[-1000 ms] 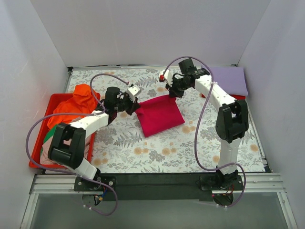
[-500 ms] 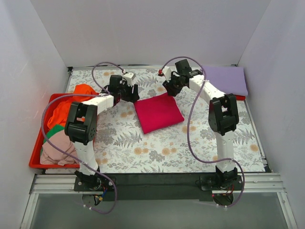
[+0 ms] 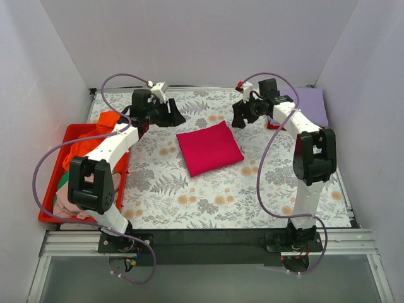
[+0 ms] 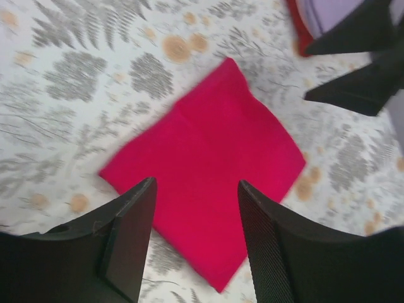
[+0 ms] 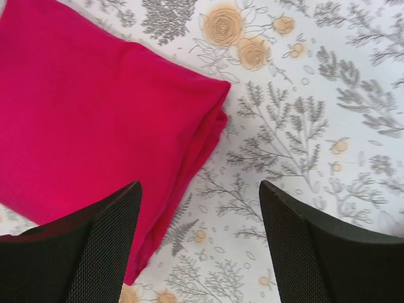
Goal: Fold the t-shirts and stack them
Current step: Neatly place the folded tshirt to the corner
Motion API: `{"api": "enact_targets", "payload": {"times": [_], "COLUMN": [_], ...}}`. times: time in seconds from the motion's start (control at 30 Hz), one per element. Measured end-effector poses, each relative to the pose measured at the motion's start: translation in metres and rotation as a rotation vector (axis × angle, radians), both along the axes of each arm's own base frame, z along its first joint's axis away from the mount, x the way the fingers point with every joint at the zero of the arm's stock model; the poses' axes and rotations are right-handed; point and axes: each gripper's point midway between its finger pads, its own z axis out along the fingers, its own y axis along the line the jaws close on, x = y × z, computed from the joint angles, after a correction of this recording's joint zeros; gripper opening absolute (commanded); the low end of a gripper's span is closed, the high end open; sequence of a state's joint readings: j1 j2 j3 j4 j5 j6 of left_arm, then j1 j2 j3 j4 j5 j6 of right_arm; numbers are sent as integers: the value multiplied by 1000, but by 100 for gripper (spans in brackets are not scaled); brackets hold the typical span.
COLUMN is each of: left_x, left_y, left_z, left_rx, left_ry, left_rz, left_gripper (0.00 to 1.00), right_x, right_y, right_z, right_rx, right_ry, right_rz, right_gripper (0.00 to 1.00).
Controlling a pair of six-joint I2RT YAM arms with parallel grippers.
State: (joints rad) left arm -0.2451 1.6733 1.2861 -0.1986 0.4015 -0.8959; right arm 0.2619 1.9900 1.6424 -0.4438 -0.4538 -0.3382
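A: "While both arms hang over the table (image 3: 158, 189), where's the red one?"

B: "The folded crimson t-shirt (image 3: 209, 149) lies flat mid-table, between the left gripper (image 4: 196, 243) and the right gripper (image 5: 199, 246). Both have fingers spread and hold nothing."

A: "Risks?"

B: "It likely goes onto the lavender t-shirt (image 3: 312, 104) in the far right corner (my guess). A shallow or one-sided pinch would probably lift only the top layer, so the fold opens in transit. The orange t-shirt (image 3: 107, 123) heaped in the red tray (image 3: 44, 214) could drag neighbours out."

The right arm (image 3: 314, 158) partly hides the lavender t-shirt (image 3: 315, 104), seemingly folded.
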Motion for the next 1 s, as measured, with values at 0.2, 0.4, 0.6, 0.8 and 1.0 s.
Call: {"api": "enact_targets", "payload": {"times": [0.2, 0.4, 0.6, 0.8, 1.0], "left_x": [-38, -54, -62, -62, -62], "left_y": [-31, -39, -34, -33, -33], "left_z": [-40, -114, -155, -157, -157], "left_rx": [-191, -206, -168, -170, -173], "left_ry": [267, 506, 616, 628, 633], "left_rz": [-55, -8, 55, 72, 76], "left_gripper": [41, 36, 30, 29, 29], "right_x": [-26, -39, -40, -53, -73], "right_y": [7, 18, 25, 57, 87], "right_z": [-28, -72, -82, -82, -90], "right_rx": [115, 146, 191, 225, 171], "right_ry": [185, 369, 439, 458, 462], "right_rz": [21, -22, -80, -44, -11], "right_gripper": [83, 83, 82, 76, 16]}}
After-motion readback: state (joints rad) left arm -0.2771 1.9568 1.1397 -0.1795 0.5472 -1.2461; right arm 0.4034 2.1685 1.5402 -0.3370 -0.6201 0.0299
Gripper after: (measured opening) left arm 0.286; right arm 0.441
